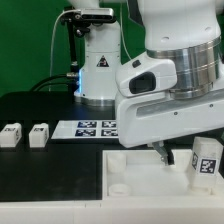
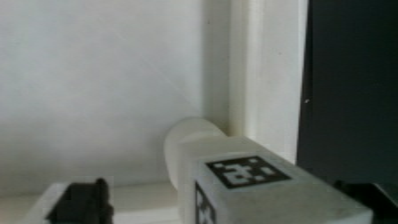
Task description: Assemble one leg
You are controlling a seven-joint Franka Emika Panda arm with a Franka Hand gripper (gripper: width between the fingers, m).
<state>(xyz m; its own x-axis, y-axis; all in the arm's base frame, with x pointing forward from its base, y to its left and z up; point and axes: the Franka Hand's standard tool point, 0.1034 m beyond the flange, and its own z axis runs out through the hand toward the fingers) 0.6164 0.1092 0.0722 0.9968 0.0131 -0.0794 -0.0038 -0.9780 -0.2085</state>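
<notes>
A leg, a small white block with a black-and-white marker, stands on the large white square panel at the exterior view's right. My gripper hangs low over the panel beside this leg. In the wrist view the leg sits between my fingers, with the gripper open. A clear gap shows between the leg and one dark finger. The other finger is hard to tell from the dark table behind it. Two more legs lie on the black table at the exterior view's left.
The marker board lies on the black table behind the panel. The robot's white base stands at the back. The panel's edge meets the black table in the wrist view.
</notes>
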